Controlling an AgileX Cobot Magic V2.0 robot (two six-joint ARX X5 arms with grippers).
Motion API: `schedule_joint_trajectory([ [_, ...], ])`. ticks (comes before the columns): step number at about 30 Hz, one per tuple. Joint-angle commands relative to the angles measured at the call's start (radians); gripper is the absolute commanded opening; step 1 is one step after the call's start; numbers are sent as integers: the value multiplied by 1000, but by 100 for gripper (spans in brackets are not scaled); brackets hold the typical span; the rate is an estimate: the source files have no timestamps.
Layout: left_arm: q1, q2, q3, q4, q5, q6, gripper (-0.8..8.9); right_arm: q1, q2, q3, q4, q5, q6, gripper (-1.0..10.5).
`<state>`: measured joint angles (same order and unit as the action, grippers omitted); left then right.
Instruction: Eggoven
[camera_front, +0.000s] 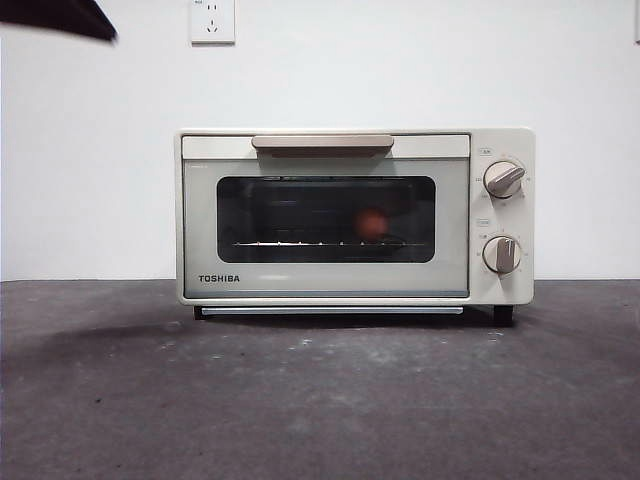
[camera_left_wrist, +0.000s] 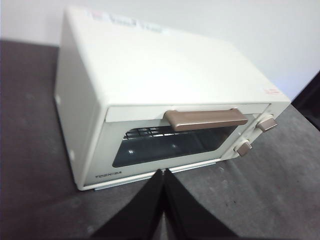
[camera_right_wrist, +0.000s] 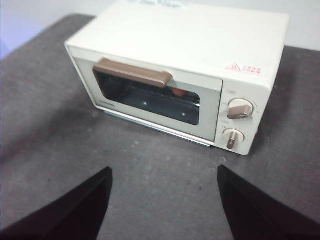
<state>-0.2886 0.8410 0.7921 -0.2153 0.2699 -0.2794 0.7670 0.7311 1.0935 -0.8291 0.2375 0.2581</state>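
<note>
My left gripper (camera_left_wrist: 164, 172) hangs above and in front of the oven (camera_front: 355, 215), tilted down at its door, jaws pressed together on nothing. My right gripper (camera_right_wrist: 165, 175) hovers higher off the oven's knob side, jaws spread wide and empty. The oven stands on a dark grey, scuffed table (camera_front: 320, 400) against a plain white wall (camera_front: 90, 150), with a socket (camera_front: 212, 20) above the oven. Its long axis runs along the wall, and its shut door, handle (camera_front: 322, 144) and two knobs (camera_front: 503, 180) face away from the wall. The egg (camera_front: 372, 224) sits inside on the rack, behind the glass, toward the knob end.
</note>
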Motion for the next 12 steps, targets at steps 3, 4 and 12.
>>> schedule_joint_trajectory([
  [3,-30,-104,18,-134,-76,37,7,10,64,17,5,2,-32,280],
  [4,-34,-121,17,-159,-88,37,7,10,76,17,5,2,-32,270],
  [12,-37,-209,18,-241,-116,36,7,10,127,-71,78,-25,-26,7],
])
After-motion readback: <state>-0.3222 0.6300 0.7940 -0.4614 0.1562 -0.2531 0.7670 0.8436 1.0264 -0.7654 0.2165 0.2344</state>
